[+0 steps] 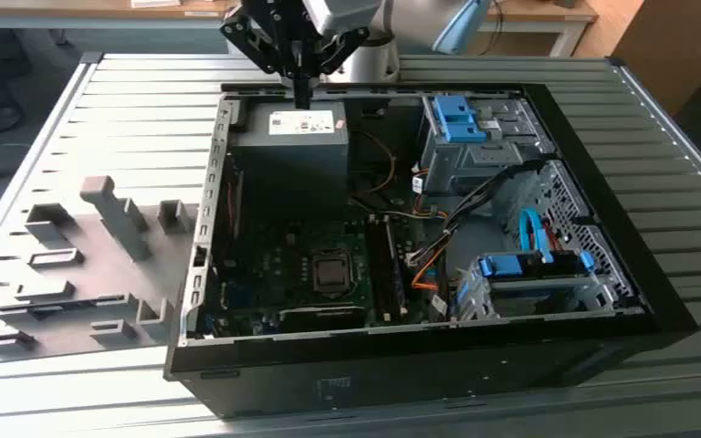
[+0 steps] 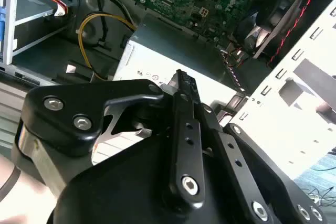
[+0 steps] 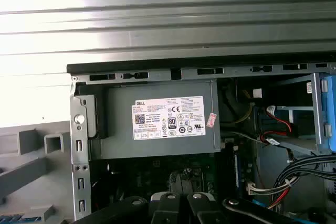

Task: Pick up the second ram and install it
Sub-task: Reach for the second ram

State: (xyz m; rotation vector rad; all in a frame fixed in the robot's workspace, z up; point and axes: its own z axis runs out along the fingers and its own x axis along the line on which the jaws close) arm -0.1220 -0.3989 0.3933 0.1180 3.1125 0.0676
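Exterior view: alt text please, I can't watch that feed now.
The arm's black hand hangs shut over the grey power supply box inside an open black computer case. The case lies on a ribbed metal table, grey plastic holders at the exterior view's left.

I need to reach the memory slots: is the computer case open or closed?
Open: the case lies on its side, uncovered, power supply and circuit board exposed in the exterior view.
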